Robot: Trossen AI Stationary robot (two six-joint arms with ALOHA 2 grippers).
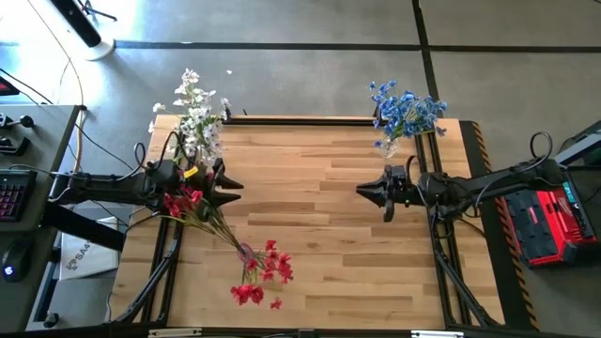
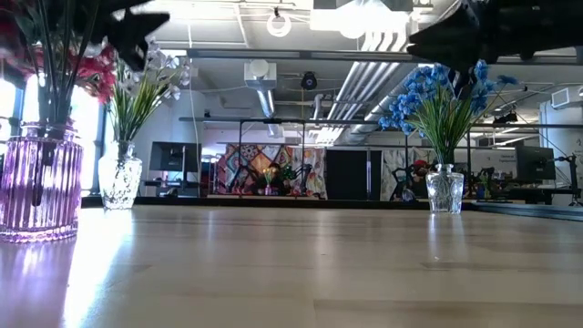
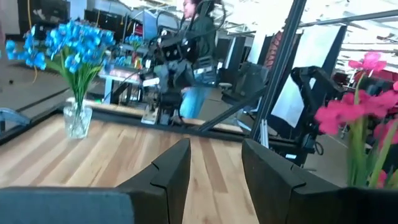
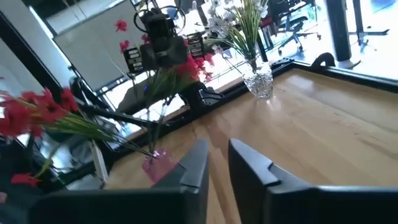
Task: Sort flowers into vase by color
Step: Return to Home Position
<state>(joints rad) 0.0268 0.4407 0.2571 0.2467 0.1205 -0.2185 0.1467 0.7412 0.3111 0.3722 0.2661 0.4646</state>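
Red flowers stand in a purple ribbed glass vase near the table's near-left part, and some of their blossoms reach under my left arm. White flowers stand in a clear vase at the far-left corner. Blue flowers stand in a clear vase at the far-right corner. My left gripper hovers open and empty at the table's left side, beside the red blossoms. My right gripper hovers open and empty right of the middle, with a narrow gap between its fingers.
The wooden tabletop lies bare between the two grippers and across the near-right part. Black frame bars run along the table's sides. A person stands in the room beyond the table.
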